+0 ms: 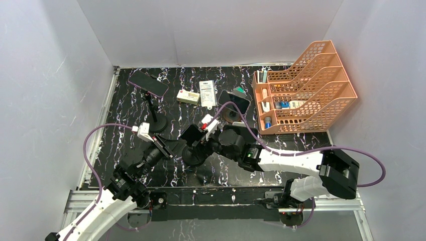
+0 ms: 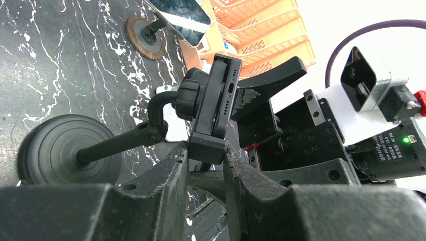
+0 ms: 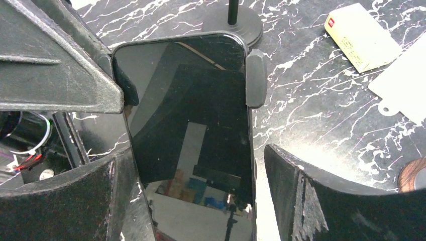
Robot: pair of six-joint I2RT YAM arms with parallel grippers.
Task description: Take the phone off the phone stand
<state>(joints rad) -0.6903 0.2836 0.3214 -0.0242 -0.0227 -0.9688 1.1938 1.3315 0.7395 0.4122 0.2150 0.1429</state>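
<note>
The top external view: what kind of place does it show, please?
Probably a robot test cell, not a home or office: plain white panel walls enclose a black marbled tabletop, with an orange plastic file rack and several black phone stands laid out as props.

The phone (image 3: 193, 145) is a black slab with a glossy dark screen, rounded corners and faint reflections across the glass. It fills the centre of the right wrist view, still seated in the phone stand (image 2: 100, 143), whose side clamps grip its two long edges near the top. In the left wrist view it appears edge-on at centre frame, tilted a little off upright, its port and speaker holes showing. The stand is black too: a round base on the surface at lower left and a thin bent stem rising to the cradle.
</note>
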